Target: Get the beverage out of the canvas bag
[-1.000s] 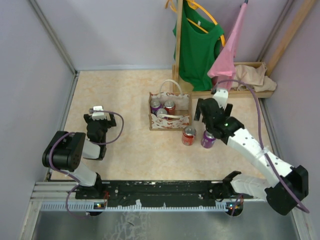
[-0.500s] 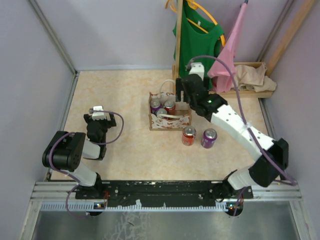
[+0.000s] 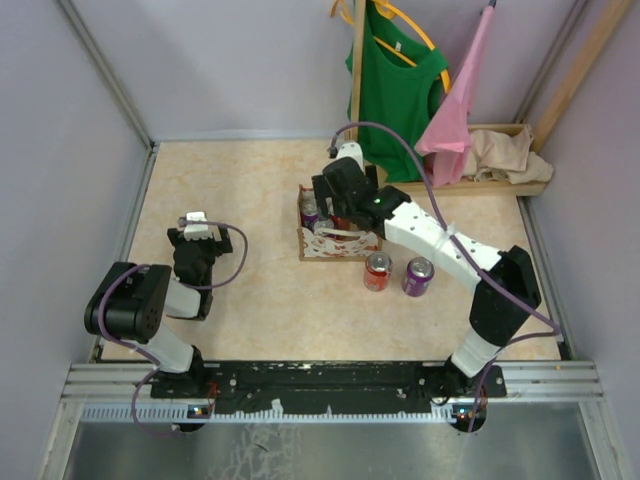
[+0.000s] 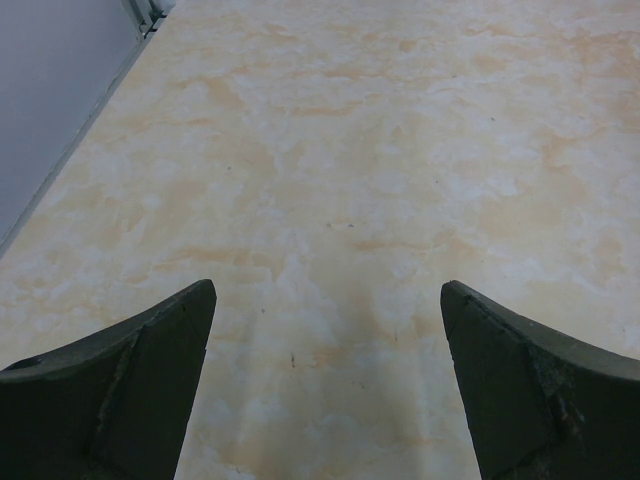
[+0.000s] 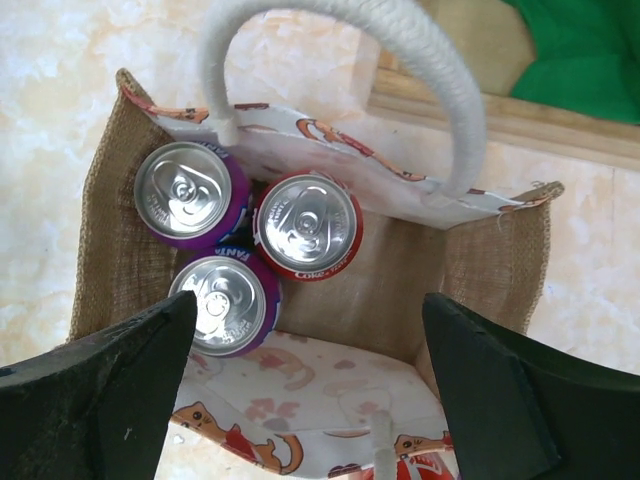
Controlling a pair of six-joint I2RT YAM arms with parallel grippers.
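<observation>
Three cans (image 5: 307,225) in canvas bag (image 5: 110,240), right gripper (image 5: 308,310) splayed, pointing down at a slant above

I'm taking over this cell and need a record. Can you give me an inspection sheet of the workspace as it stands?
Surface: marbled beige table, no spills seen.
Job's things: canvas bag upright, holding three cans, two purple, one red; red can and purple can stand outside it.
Clutter: nothing seen.
Pincers: left pincer open over table; right pincer open above bag.
Cables: purple cable loops off each arm.
Surroundings: green shirt, pink garment, beige cloth at back.
</observation>
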